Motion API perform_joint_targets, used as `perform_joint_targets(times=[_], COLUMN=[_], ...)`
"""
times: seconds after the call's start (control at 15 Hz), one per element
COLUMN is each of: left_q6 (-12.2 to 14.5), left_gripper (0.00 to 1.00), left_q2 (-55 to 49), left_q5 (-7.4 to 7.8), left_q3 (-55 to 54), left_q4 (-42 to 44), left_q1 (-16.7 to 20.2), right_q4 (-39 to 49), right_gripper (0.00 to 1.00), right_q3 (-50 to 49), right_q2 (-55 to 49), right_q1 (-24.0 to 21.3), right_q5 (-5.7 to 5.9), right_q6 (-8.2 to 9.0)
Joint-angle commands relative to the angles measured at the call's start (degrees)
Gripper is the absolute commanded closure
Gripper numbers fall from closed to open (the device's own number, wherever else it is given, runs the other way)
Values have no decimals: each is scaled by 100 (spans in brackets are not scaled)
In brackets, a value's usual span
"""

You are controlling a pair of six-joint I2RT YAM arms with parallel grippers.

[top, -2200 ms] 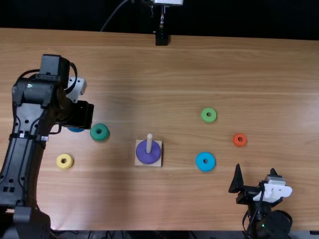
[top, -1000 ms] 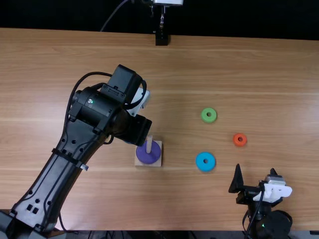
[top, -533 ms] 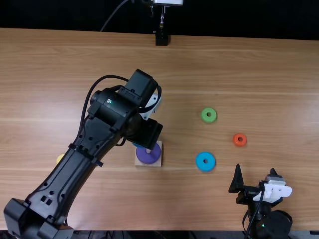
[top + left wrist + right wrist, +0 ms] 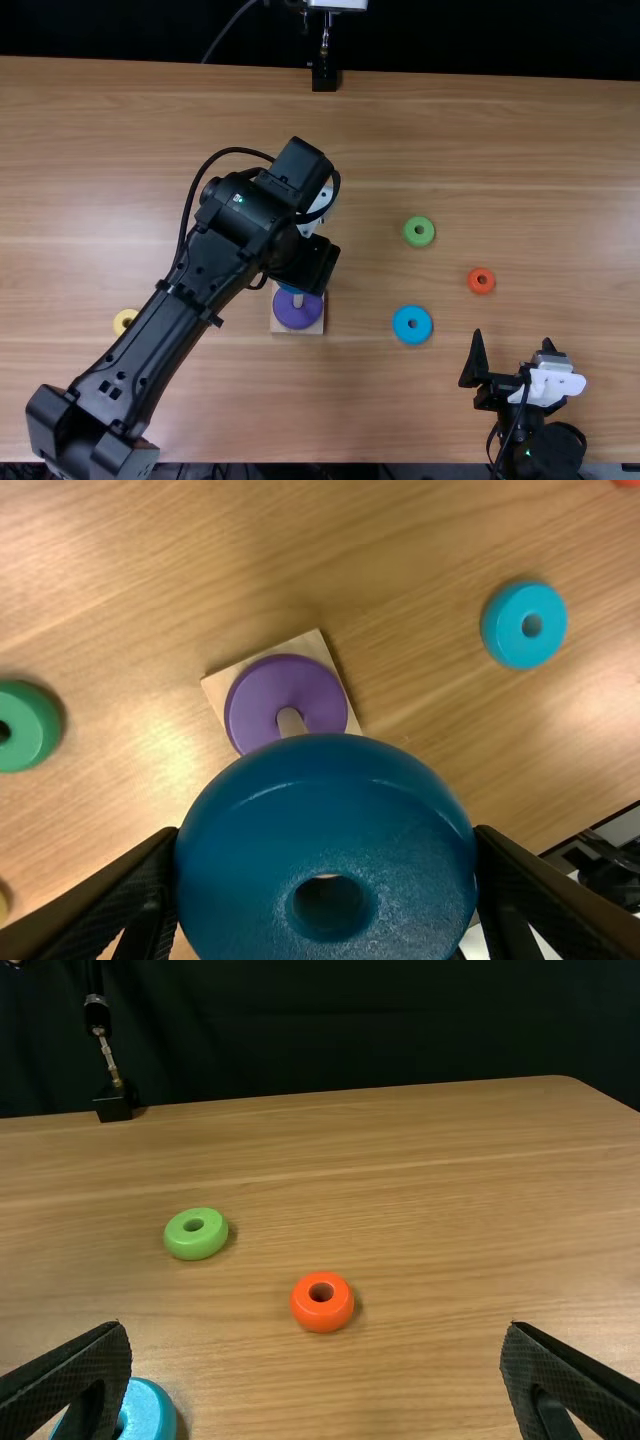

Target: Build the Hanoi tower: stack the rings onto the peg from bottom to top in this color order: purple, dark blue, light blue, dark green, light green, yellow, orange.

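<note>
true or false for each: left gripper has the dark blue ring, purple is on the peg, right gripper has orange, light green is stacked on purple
1. The left gripper holds the dark blue ring. True.
2. The purple ring is on the peg. True.
3. The right gripper holds the orange ring. False: its fingers stand apart, and the ring lies on the table.
4. The light green ring is stacked on the purple ring. False: it lies on the table.
</note>
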Motion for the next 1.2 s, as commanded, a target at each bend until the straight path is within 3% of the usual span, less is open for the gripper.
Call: perform_joint_targets(times=[0.0,0.27,0.33,0.4,0.47,0.53,1.13], left_q6=[-53,-53,-53,-53,-53,-53,-42], left_gripper=[90,86,74,50,16,0,0], left_q2=[86,86,86,86,86,86,42], left_q5=[20,9,9,9,9,9,-1], left_q3=[204,204,195,195,177,160,186], left_q4=[-3,-14,-25,-46,-98,-109,-183], left_q1=[-78,-78,-69,-69,-69,-60,19], right_q4=[-420,-420,-420,-420,-420,-420,-420], right_gripper=[0,0,0,0,0,0,0], right_q3=[-366,-366,-366,-366,-366,-366,-366], right_q2=[-73,-73,-73,-73,-73,-73,-73], right_q1=[-61,-61,-61,-61,-61,-61,-61], right_q5=[55,55,55,55,55,55,55], right_q6=[-20,-20,-20,-20,-20,-20,-20])
